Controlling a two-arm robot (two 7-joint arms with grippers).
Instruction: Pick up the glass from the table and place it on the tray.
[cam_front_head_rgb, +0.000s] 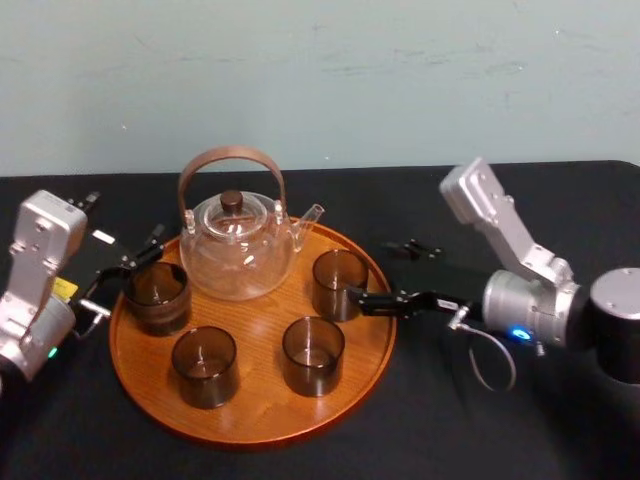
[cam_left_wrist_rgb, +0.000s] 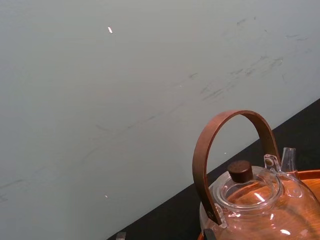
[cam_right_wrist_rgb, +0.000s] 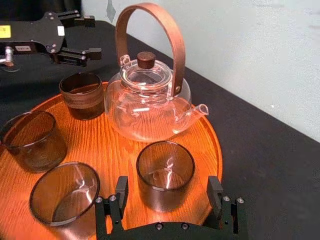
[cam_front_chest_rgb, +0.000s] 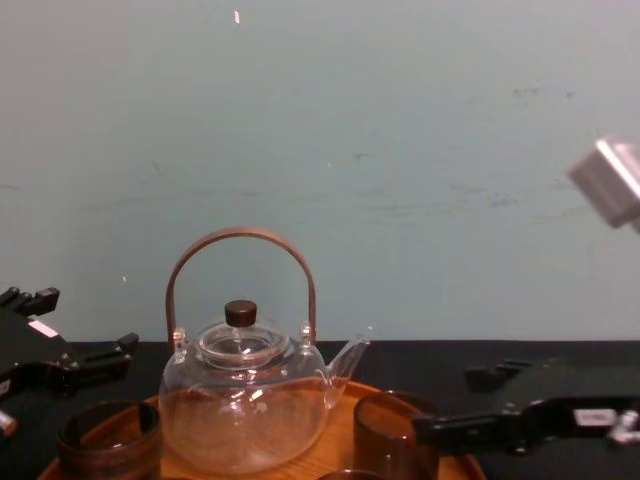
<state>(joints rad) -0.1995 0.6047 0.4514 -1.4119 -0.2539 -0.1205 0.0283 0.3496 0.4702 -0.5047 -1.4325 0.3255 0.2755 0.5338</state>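
The round wooden tray (cam_front_head_rgb: 260, 415) carries a clear teapot (cam_front_head_rgb: 238, 250) and several dark glasses. One glass (cam_front_head_rgb: 339, 283) (cam_right_wrist_rgb: 165, 172) stands upright on the tray's right side. My right gripper (cam_front_head_rgb: 372, 270) (cam_right_wrist_rgb: 167, 189) is open, with one finger on each side of this glass and neither touching it. Another glass (cam_front_head_rgb: 157, 295) stands at the tray's left edge. My left gripper (cam_front_head_rgb: 145, 252) (cam_right_wrist_rgb: 95, 36) hangs open just behind that glass, with nothing between its fingers.
Two more glasses (cam_front_head_rgb: 204, 365) (cam_front_head_rgb: 312, 353) stand on the tray's front half. The black table (cam_front_head_rgb: 480, 430) runs back to a pale wall. The teapot's tall wooden handle (cam_front_head_rgb: 232, 160) rises above everything else on the tray.
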